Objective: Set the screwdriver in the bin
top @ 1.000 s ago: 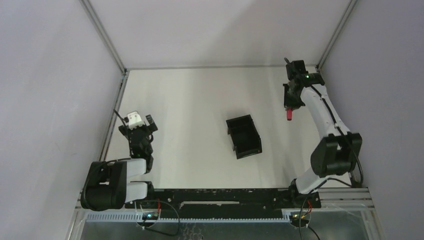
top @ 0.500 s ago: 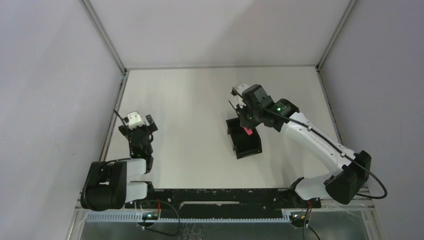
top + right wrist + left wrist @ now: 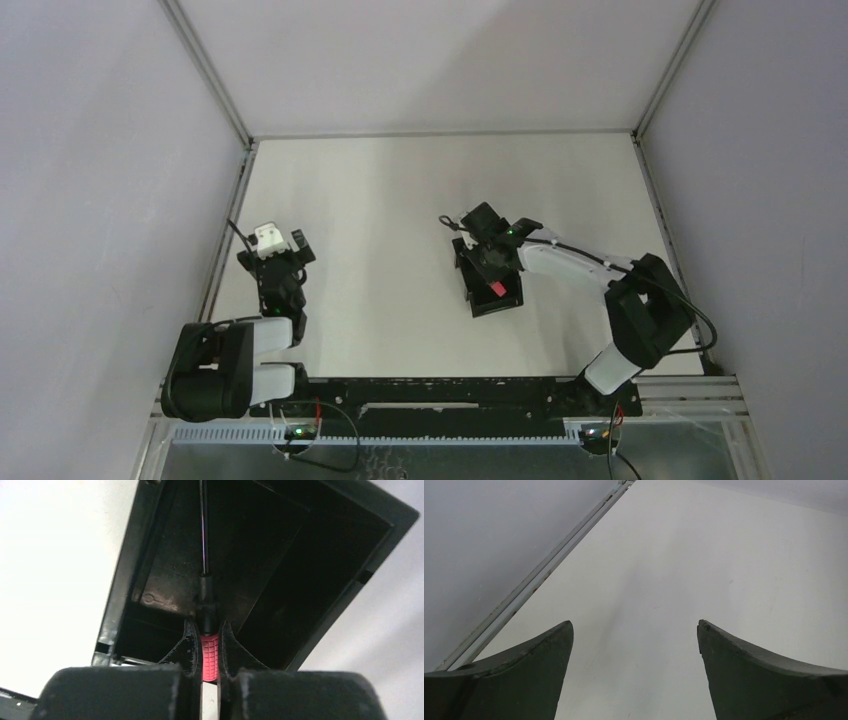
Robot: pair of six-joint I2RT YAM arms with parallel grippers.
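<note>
Over the bin [image 3: 126,560], your right hand [image 3: 208,632], swung in from two o'clock, clasps the screwdriver [image 3: 207,605], seemingly ready for release.

Lab rig: white enclosure walls [image 3: 100,150], aluminium frame rails [image 3: 205,70].

The bin [image 3: 495,307] sits mid-table [image 3: 400,180], a touch right of centre. Over it hangs the right gripper [image 3: 490,265], with the screwdriver [image 3: 210,655] between its fingers and the shaft reaching inside the bin's walls. The left gripper [image 3: 280,262] is well apart, by the table's left edge.
</note>
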